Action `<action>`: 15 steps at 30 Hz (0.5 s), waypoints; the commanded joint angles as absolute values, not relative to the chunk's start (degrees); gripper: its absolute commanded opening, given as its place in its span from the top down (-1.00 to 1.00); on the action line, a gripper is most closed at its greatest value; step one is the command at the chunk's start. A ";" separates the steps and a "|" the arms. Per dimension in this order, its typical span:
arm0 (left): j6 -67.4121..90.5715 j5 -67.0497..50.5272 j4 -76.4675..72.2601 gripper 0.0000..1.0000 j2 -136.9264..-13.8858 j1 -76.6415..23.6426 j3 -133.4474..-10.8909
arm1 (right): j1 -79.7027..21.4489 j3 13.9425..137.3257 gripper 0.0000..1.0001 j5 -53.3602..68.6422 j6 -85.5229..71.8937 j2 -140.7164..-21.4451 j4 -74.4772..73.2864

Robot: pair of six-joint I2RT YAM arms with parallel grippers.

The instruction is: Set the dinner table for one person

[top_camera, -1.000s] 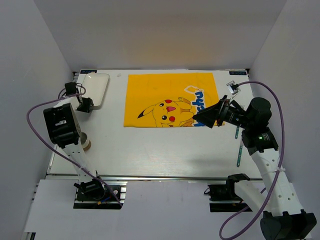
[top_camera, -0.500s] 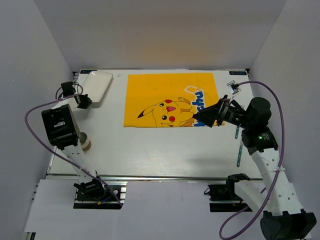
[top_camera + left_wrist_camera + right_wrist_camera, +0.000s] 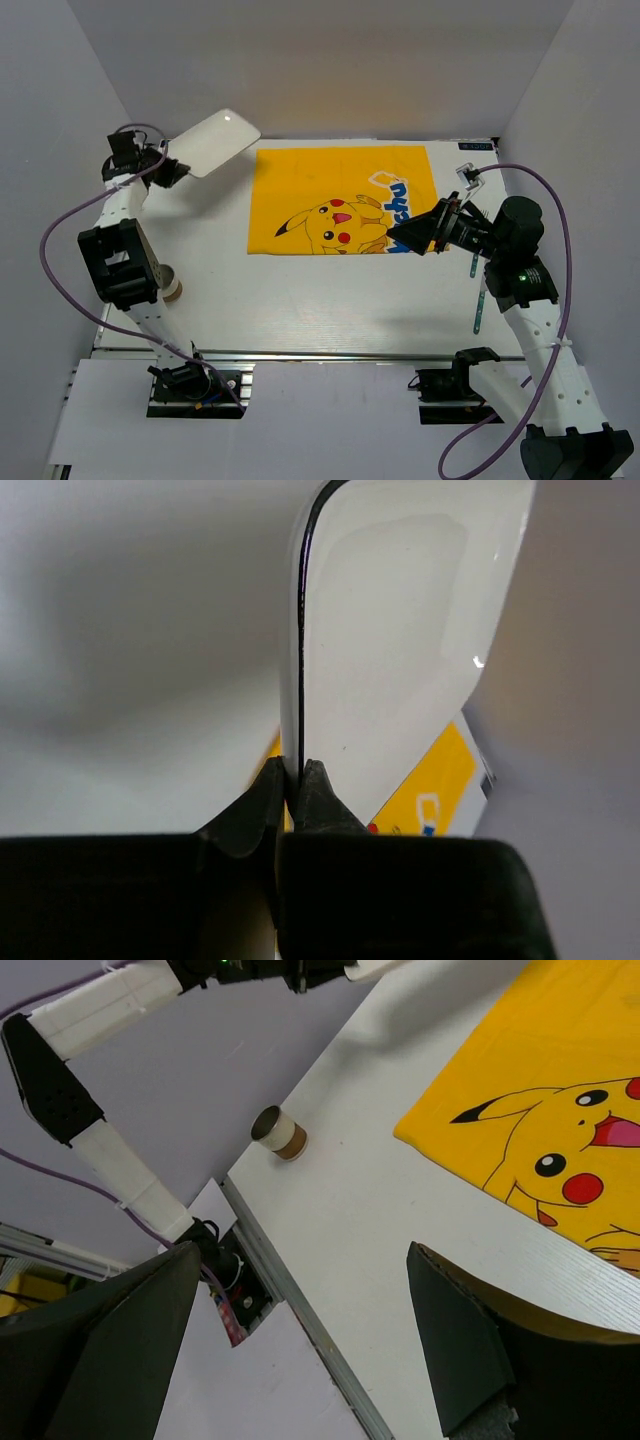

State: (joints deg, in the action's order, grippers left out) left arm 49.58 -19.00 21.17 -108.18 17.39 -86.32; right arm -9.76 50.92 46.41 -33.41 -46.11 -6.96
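Note:
The dinner table (image 3: 330, 300) is a large white top with a metal rail along its near edge. A small white rounded plate (image 3: 215, 142) hangs tilted in the air above the table's back left corner. My left gripper (image 3: 170, 172) is shut on its near rim. In the left wrist view the plate (image 3: 400, 630) stands edge-on, pinched between the black fingertips of the left gripper (image 3: 293, 775). My right gripper (image 3: 415, 238) stands wide open and holds nothing, over the right edge of the yellow Pikachu mat (image 3: 340, 200). The right wrist view shows bare table (image 3: 380, 1240) between that gripper's (image 3: 300, 1260) fingers.
A small brown-and-white paper cup (image 3: 171, 286) lies near the table's left edge, also in the right wrist view as the cup (image 3: 279, 1132). A teal-handled utensil (image 3: 479, 300) lies along the right edge. The small object (image 3: 465, 175) at the back right is my right wrist camera. Grey walls enclose three sides.
My left gripper closed on the plate's rim and lifted it off the back left of the table, tilting it up and rightwards. The right arm barely moved.

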 commanded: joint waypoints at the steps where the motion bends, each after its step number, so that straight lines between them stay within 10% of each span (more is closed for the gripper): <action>1: 46.24 -38.64 12.83 1.00 -105.37 15.39 -96.49 | -9.67 53.53 -0.78 44.65 -31.20 -45.26 -8.17; 15: 36.83 -49.84 33.12 1.00 -124.18 1.15 -124.79 | -9.49 56.16 -0.79 37.62 -27.07 -46.41 -16.43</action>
